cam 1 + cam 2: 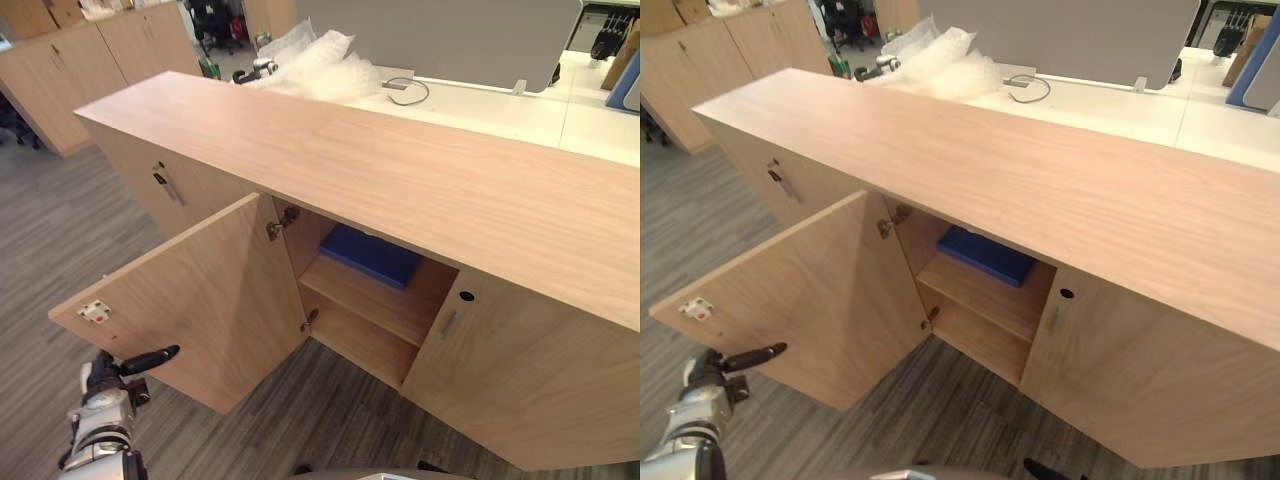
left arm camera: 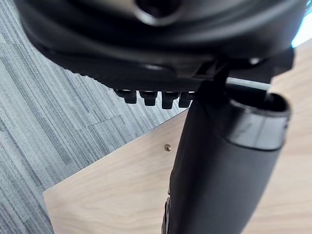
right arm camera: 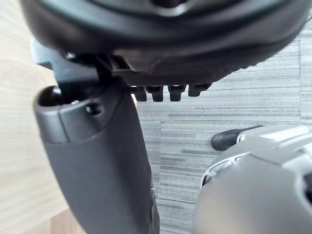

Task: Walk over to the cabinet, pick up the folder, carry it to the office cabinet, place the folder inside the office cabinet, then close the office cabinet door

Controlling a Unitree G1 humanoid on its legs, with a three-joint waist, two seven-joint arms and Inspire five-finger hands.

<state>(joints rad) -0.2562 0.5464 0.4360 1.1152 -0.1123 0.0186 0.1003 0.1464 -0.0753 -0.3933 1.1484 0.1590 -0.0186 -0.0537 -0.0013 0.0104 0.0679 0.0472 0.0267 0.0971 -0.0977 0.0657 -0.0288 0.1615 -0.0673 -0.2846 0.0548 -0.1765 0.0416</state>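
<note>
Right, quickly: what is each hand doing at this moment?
Left hand: open, holding nothing, beside the open cabinet door.
Right hand: open, holding nothing.

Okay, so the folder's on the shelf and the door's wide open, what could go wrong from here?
1. The left hand sits low by the free edge of the open door, seemingly on its inner-face side. A push from there may swing it wider or slip off the edge.
2. The blue folder lies toward the back of the upper shelf. If it slid forward and overhung, the closing door could catch it.
</note>
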